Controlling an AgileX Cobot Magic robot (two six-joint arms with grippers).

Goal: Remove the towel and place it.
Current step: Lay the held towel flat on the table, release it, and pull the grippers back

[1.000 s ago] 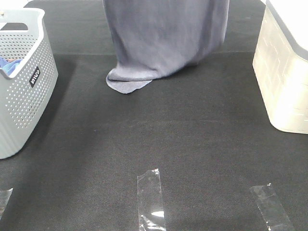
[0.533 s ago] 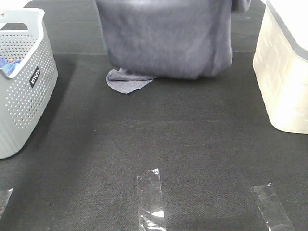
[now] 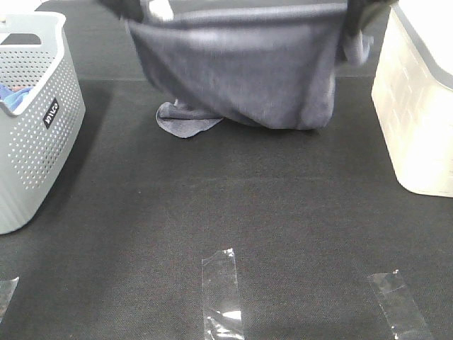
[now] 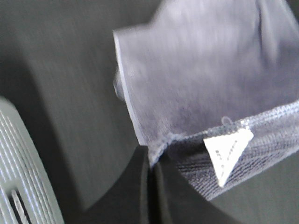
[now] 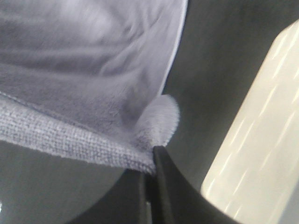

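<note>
The grey-lavender towel (image 3: 241,71) hangs spread wide at the back of the table, its top edge stretched between the two grippers. Its lower left corner (image 3: 185,120) lies crumpled on the black mat. My left gripper (image 3: 145,10) is shut on the top left corner; in the left wrist view the towel (image 4: 196,79) with its white tag (image 4: 227,151) runs into the closed black fingers (image 4: 150,163). My right gripper (image 3: 357,14) is shut on the top right corner, and the right wrist view shows the towel (image 5: 84,70) pinched at the fingertips (image 5: 154,154).
A grey perforated basket (image 3: 35,120) stands at the left with a small blue cloth (image 3: 14,98) inside. A cream-white bin (image 3: 417,106) stands at the right. Clear tape strips (image 3: 221,290) lie on the black mat near the front edge.
Both grippers have come down and spread apart, so the towel's top edge now shows in view and the cloth has lowered and widened. The bottom corner stays on the mat.
</note>
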